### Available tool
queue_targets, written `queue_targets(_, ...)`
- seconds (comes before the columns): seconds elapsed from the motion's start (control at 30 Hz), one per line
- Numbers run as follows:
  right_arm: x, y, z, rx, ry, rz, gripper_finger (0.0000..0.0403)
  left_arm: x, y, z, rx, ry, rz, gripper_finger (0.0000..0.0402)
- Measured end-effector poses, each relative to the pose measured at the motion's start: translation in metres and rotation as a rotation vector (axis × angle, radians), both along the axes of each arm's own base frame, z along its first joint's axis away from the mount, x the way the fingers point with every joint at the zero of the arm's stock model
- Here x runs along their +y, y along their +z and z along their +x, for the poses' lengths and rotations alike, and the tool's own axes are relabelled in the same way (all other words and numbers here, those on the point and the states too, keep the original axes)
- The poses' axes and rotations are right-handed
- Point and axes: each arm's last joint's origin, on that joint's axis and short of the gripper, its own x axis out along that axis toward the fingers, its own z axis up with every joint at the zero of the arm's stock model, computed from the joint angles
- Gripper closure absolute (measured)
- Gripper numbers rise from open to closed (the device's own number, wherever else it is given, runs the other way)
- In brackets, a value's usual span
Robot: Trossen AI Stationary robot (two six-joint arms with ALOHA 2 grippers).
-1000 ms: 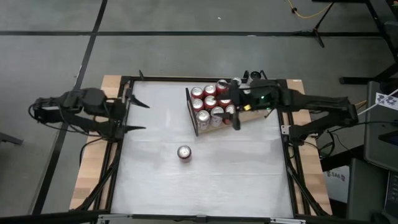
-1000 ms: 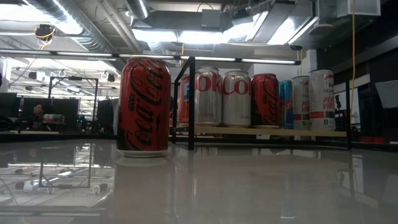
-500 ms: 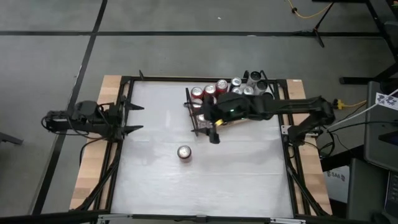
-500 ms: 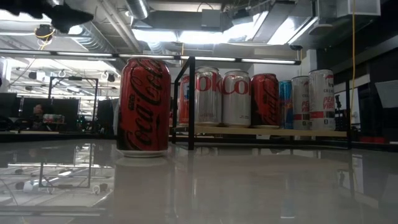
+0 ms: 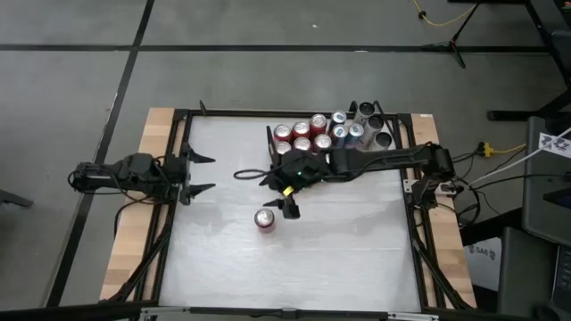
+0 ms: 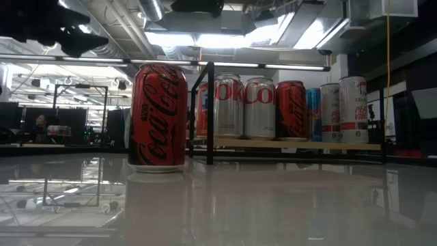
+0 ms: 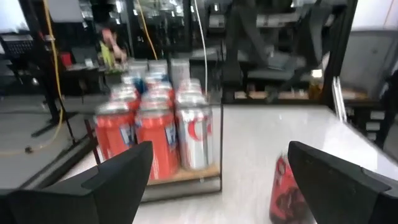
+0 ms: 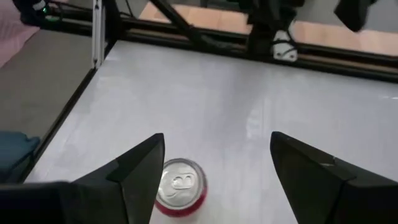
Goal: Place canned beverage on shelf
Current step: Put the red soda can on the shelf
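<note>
A lone red canned beverage [image 5: 264, 218] stands upright on the white table; the low view shows it as a red can [image 6: 158, 116]. The shelf [image 6: 293, 145], a light-brown board with a dark upright rail [image 5: 270, 147], lies at the far middle and carries several red and silver cans [image 5: 303, 135]. My right gripper [image 5: 268, 192] hangs open just above and to the far side of the lone can [image 8: 180, 186], touching nothing. My left gripper [image 5: 210, 174] is open at the table's left edge, pointing level toward the shelf [image 7: 180, 177].
Slim cans [image 5: 366, 120] stand at the shelf's far right end. A black frame [image 5: 178, 116] and pale wooden strips [image 5: 134, 232] edge the table. White table surface [image 5: 294, 267] stretches on the near side of the lone can.
My right gripper has swung from over the shelf's cans toward the table's near left, down toward the lone can, tipping further downward and staying open. My left arm has sunk lower at the table's left edge. The cans have not moved.
</note>
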Motion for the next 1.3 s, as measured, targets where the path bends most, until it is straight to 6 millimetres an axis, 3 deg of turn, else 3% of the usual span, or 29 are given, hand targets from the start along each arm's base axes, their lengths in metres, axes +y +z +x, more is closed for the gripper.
queue_targets(0.23, 0.003, -0.018, 0.010, 0.044, 0.005, -0.004, 0.0120, -0.001, -0.019, 0.009, 0.020, -0.009, -0.003, 0.0033)
queue_targets(0.53, 0.003, -0.019, 0.010, 0.041, 0.004, -0.003, 0.0117, -0.004, -0.043, 0.020, -0.049, -0.068, -0.010, 0.0033)
queue_targets(0.63, 0.003, -0.019, 0.010, 0.047, 0.000, 0.003, 0.0095, -0.004, -0.053, 0.023, -0.069, -0.068, -0.023, 0.0033)
queue_targets(0.83, 0.003, -0.019, 0.010, 0.044, -0.002, 0.006, 0.0016, -0.004, -0.052, 0.023, -0.071, -0.085, -0.031, 0.0033)
queue_targets(0.9, 0.004, -0.018, 0.011, 0.040, 0.001, 0.007, 0.0008, -0.004, -0.052, 0.023, -0.071, -0.084, -0.029, 0.0033)
queue_targets(1.3, 0.038, -0.042, 0.021, 0.066, 0.076, 0.001, 0.0044, -0.004, -0.053, 0.023, -0.070, -0.084, -0.034, 0.0033)
